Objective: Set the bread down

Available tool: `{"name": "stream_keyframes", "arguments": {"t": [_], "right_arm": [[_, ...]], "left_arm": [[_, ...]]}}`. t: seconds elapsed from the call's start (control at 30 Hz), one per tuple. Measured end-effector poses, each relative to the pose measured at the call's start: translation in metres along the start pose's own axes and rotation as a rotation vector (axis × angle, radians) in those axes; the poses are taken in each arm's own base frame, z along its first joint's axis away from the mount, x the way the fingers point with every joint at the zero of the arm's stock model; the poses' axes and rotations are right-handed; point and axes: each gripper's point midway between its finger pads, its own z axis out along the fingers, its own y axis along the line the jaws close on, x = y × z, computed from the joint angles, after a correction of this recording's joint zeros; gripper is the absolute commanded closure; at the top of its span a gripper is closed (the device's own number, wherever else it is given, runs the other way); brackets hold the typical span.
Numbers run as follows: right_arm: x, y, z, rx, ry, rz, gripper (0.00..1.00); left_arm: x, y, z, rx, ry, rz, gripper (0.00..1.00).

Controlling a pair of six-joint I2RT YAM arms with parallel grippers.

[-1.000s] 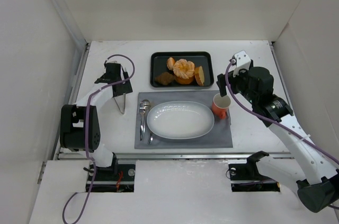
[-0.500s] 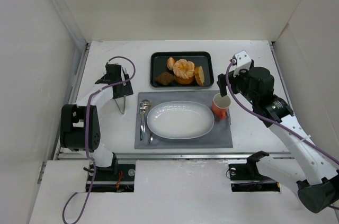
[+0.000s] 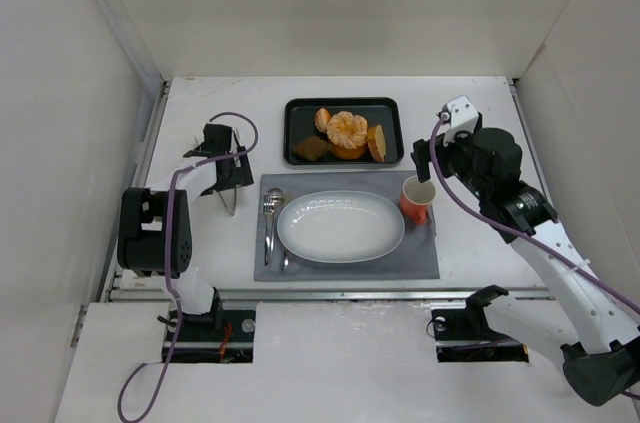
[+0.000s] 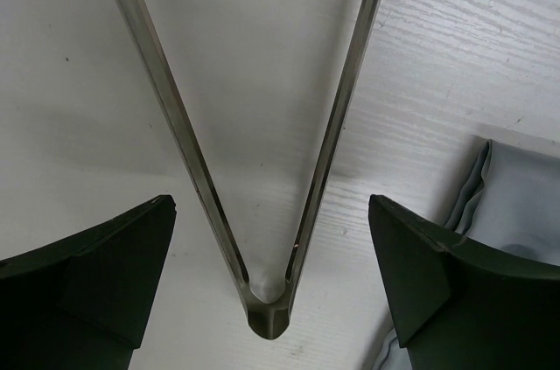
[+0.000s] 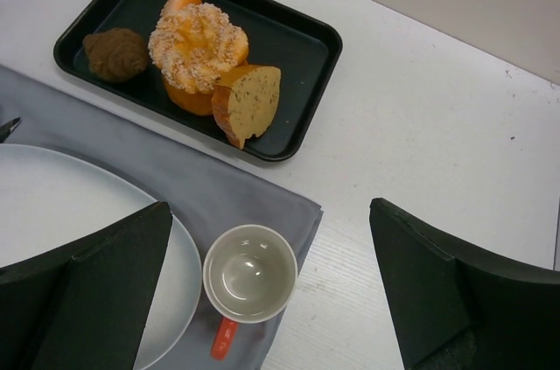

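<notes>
Left on the bench (image 3: 190, 108), the left hand (image 4: 271, 204), spread apart, straddles the tongs (image 4: 267, 309), likely to grip them for the bread (image 3: 322, 120); right hand (image 5: 269, 205) apart too.

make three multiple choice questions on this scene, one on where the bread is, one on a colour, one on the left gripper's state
1. Where is the bread?
A. on the white plate
B. in the black tray
C. on the bare table

2. What colour is the cup on the outside?
A. blue
B. green
C. orange

3. The left gripper is:
A. open, with a finger on each side of the tongs
B. shut on the tongs
C. shut on nothing

Answers:
1 B, the top view shows it inside the tray's rim.
2 C, its wall and handle show orange.
3 A, the left wrist view shows both fingers wide apart with the tongs lying between them.
</notes>
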Motion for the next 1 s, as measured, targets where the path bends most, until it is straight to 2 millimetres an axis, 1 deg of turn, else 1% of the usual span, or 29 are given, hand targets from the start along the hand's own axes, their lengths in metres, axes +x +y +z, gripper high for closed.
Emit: {"name": "stream_keyframes", "arguments": {"t": [0.37, 0.47, 0.53, 0.7, 1.0], "right_arm": [[-0.003, -0.001, -0.003, 0.003, -0.012, 0.001, 0.00], [-0.003, -0.001, -0.003, 0.004, -0.013, 0.001, 0.00], [-0.003, -0.001, -0.003, 0.003, -0.013, 0.001, 0.00], [-0.003, -0.001, -0.003, 0.004, -0.012, 0.001, 0.00], [-0.003, -0.001, -0.003, 0.005, -0.012, 0.001, 0.00]], "left_arm": [[0.012, 0.001, 0.010, -0.003, 0.051, 0.004, 0.12], [0.012, 0.001, 0.011, 0.000, 0.054, -0.001, 0.13], [0.014, 0.002, 0.012, -0.001, 0.061, -0.005, 0.16], [0.013, 0.004, 0.014, 0.007, 0.063, -0.016, 0.17], [0.009, 0.006, 0.016, 0.003, 0.060, -0.027, 0.25]]}}
